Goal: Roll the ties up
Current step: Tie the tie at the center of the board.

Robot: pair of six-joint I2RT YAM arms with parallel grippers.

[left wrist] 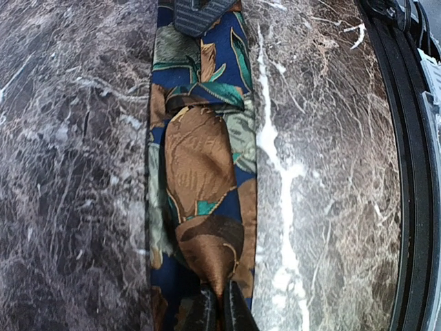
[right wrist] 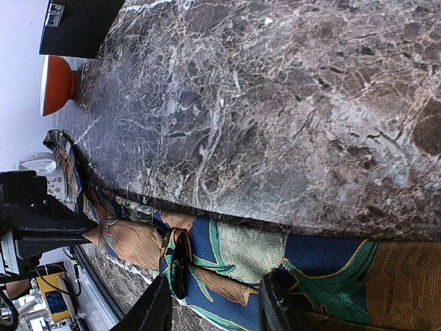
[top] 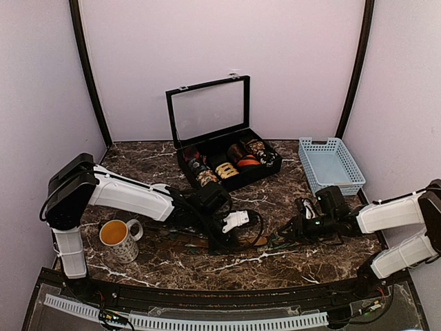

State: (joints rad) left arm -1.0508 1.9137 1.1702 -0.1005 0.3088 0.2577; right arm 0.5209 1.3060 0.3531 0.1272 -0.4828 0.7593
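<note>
Long narrow fabric necktie (left wrist: 203,172), navy with brown, orange and green leaf patches, lies flat along the near part of the dark marble surface (left wrist: 69,172), between the two arms. A brown pointed end lies on top of the strip. Left claw (left wrist: 217,310) is clenched on that brown tip, fingertips nearly together. Right claw (right wrist: 213,307) is released, fingers partly open, low over the strip further along; contact cannot be told. Behind is a black box (top: 234,181) with its clear lid up and fabric coils inside. Pale blue plastic basket (top: 337,186) sits far right. Patterned white mug (top: 124,245) stands near the left arm.
</note>
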